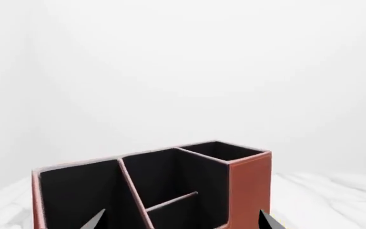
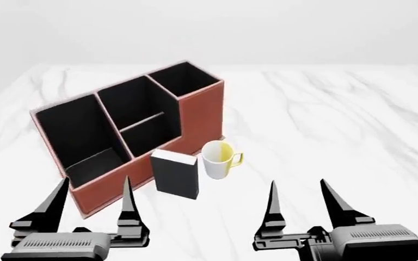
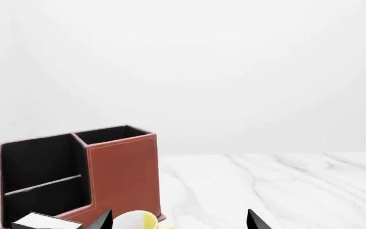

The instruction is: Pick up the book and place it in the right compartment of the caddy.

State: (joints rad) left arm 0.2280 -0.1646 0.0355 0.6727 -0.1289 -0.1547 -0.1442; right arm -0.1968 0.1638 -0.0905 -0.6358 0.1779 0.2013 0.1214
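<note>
The book (image 2: 174,175), black with white page edges, stands upright on the table in front of the reddish-brown caddy (image 2: 200,117). In the right wrist view only the book's top (image 3: 40,222) shows. The right compartment (image 2: 183,79) is the tallest square section at the caddy's far right end; it also shows in the left wrist view (image 1: 220,150) and the right wrist view (image 3: 113,134). My left gripper (image 2: 95,187) is open, near the caddy's low front, to the left of the book. My right gripper (image 2: 298,187) is open over bare table, to the right of the book. Neither holds anything.
A white-and-yellow mug (image 2: 217,159) stands just right of the book, close to the caddy's corner, and shows beside my right gripper's finger (image 3: 103,220). The white marble table (image 2: 339,119) stretches to the right and back. A plain white wall lies behind.
</note>
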